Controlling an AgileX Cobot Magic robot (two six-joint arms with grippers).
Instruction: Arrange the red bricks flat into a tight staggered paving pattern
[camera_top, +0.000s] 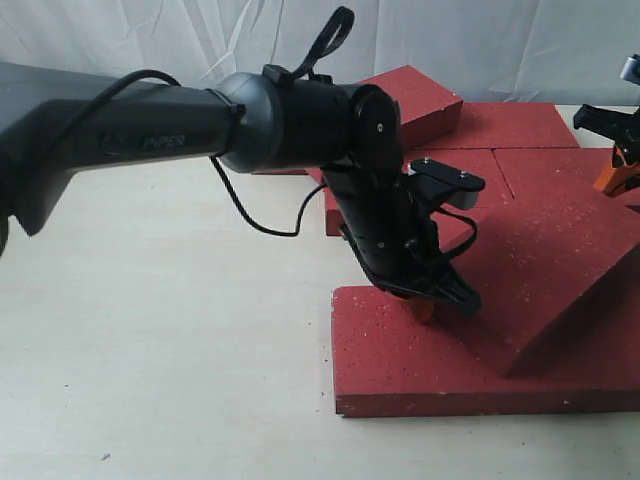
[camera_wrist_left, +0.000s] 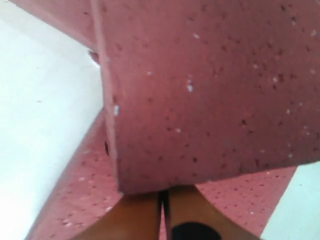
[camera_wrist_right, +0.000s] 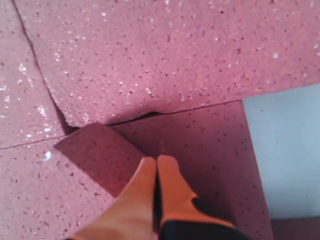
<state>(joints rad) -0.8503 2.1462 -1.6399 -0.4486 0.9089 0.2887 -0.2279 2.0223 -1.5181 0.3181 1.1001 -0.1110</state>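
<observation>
Dark-red speckled paving: nearest, one of the red bricks (camera_top: 400, 370) lies flat on the pale table (camera_top: 170, 350). The left gripper (camera_top: 425, 306), jaws closed on nothing, has its tips above it. Just right of the tips is a tilted brick (camera_top: 550, 260), held up between the two closed grippers. Farther back lie the far bricks (camera_top: 525, 128), with the right gripper (camera_wrist_right: 157, 175) over them, also closed. The arms are at opposite ends of the tilted brick.

You see the red bricks (camera_top: 420, 360) in dark red with pale speckles, the table (camera_top: 160, 350) plain cream, the left arm (camera_top: 120, 120) grey and black, the right gripper (camera_wrist_right: 156, 161) orange-fingered.
</observation>
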